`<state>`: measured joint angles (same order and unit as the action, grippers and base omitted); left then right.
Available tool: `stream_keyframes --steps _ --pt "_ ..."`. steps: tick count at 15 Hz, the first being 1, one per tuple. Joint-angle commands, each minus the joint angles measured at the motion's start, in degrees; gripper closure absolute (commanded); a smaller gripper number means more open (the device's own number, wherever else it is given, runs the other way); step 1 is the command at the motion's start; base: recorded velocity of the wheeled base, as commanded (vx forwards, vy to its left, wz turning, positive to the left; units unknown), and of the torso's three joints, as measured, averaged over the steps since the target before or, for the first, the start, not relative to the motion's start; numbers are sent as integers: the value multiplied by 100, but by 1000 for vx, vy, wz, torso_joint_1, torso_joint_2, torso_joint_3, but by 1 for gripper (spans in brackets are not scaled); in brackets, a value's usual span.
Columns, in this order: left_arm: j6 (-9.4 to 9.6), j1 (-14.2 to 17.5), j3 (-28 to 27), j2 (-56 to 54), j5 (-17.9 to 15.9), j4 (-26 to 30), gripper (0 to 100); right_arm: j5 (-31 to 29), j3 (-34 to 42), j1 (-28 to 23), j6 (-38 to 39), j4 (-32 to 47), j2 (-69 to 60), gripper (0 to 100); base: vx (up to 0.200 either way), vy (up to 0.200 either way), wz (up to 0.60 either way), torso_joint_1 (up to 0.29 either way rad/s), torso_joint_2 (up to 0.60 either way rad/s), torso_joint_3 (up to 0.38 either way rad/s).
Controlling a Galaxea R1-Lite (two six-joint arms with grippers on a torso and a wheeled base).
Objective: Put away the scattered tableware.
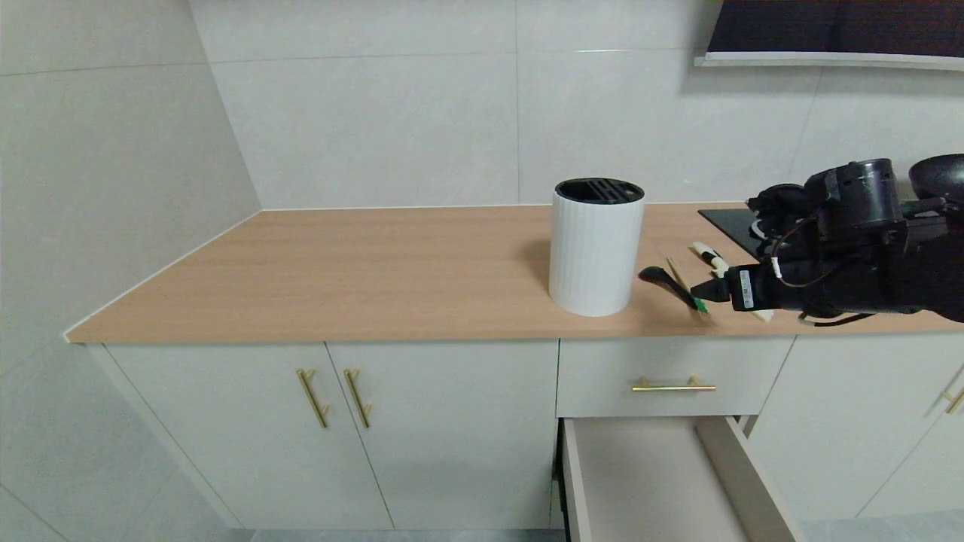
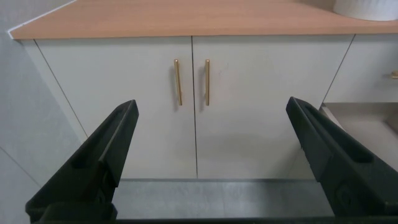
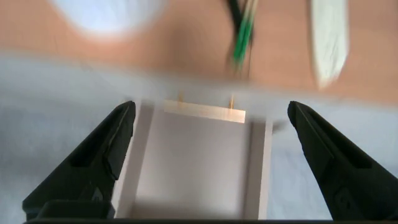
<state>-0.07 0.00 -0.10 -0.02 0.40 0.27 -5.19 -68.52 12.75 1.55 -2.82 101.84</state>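
Right of centre, the scattered tableware [image 1: 663, 277] lies beside the white holder [image 1: 596, 248], partly hidden behind the right gripper [image 3: 211, 112], which gapes empty. The left gripper [image 2: 211, 106] is spread wide too.

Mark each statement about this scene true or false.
1. The lower drawer is open. True.
2. The holder lies on its side. False: it stands upright on the counter.
3. The black spoon lies on the robot's right of the holder. True.
4. The right gripper holds a chopstick. False: its jaws are open and hold nothing.
5. The left gripper faces the cabinet doors with its jaws open. True.
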Motion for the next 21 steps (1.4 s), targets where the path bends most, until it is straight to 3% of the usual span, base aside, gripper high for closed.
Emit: stream_keyframes --steps 1,4,9,21 --pt "-1 0 1 2 4 0 0 -26 -293 8 30 -96 583 0 0 0 0 0 0 0" --pt "-1 0 1 2 4 0 0 -149 -416 -27 232 -571 1031 0 0 0 0 0 0 0" --pt "-1 0 1 2 4 0 0 -527 -882 -115 548 -589 1593 0 0 0 0 0 0 0" --pt "-1 0 1 2 4 0 0 -597 -1269 -326 654 -720 2279 0 0 0 0 0 0 0"
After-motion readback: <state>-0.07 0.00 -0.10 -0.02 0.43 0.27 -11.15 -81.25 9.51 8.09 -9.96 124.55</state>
